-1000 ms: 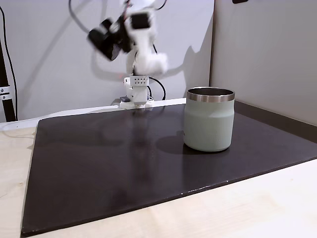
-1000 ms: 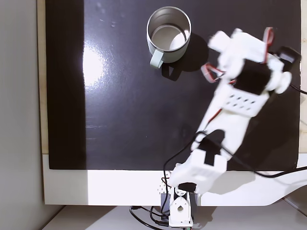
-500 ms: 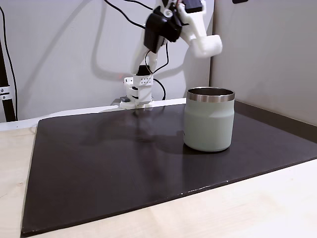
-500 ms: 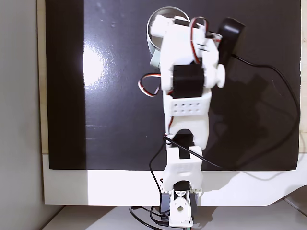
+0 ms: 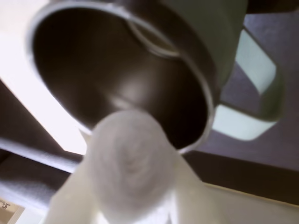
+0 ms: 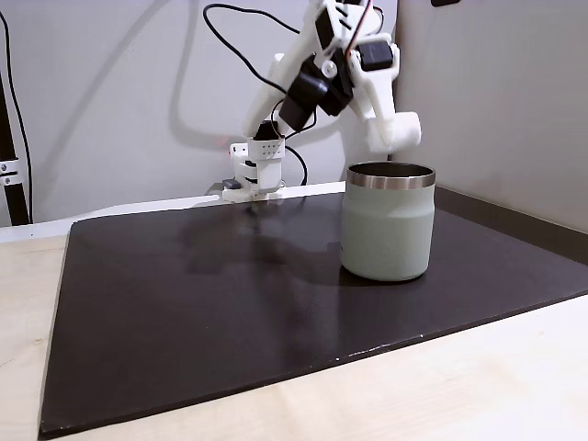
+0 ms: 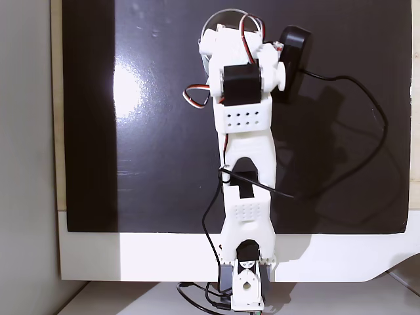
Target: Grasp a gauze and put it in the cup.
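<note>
- Landmark: cup [image 6: 387, 220], sage-green body with bare steel rim band, upright on black mat [image 6: 230, 294], toward the right of the mat in a fixed view.
- In the wrist view, cup [image 5: 140, 70] seen from above at an angle: dark steel interior, open mouth, pale green handle-like loop on its right side.
- Gauze [image 5: 131, 163], white soft roll, blurred, close to the lens in the wrist view; overlaps the near rim of the cup, above its mouth rather than inside.
- Gripper [image 5: 133, 196] closed around the gauze: pale white fingers [image 5: 70, 200] pressed on either side of the roll, no gap visible between fingers and fabric.
- In a fixed view, gripper [image 6: 401, 136] tip just above the cup's rim, at the back edge of the mouth, apart from the steel band; gauze itself visible there as a white roll.
- Arm [image 6: 322, 73] reaching from its base [image 6: 255, 170], which stands behind the cup at the far edge of the mat, arching up and down toward the cup.
- In a fixed view from above, arm [image 7: 246, 131] stretched straight along the mat, its head covering most of the cup [image 7: 209, 29]; only an arc of rim showing at upper left of the head.
- Black cable [image 7: 367, 125] looping over the mat, to the right of the cup in that view.
- Pale wooden table [image 6: 459, 386] in front of the cup, beyond the mat's near edge.
</note>
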{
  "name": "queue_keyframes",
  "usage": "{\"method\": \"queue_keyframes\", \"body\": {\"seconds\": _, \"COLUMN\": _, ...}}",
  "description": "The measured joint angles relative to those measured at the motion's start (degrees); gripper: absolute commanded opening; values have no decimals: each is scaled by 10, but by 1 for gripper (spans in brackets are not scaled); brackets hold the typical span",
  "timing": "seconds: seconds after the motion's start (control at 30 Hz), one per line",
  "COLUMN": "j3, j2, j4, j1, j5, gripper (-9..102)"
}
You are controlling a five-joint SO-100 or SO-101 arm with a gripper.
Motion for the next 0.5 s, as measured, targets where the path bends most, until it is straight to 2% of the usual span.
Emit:
{"method": "queue_keyframes", "body": {"seconds": 0.1, "j3": -9, "j2": -9, "j4": 0, "j1": 7, "j5": 0, "gripper": 3}}
{"method": "queue_keyframes", "body": {"seconds": 0.23, "j3": -10, "j2": -11, "j4": 0, "j1": 4, "j5": 0, "gripper": 25}}
{"method": "queue_keyframes", "body": {"seconds": 0.3, "j3": -10, "j2": -11, "j4": 0, "j1": 2, "j5": 0, "gripper": 31}}
{"method": "queue_keyframes", "body": {"seconds": 0.5, "j3": -10, "j2": -11, "j4": 0, "j1": 3, "j5": 0, "gripper": 32}}
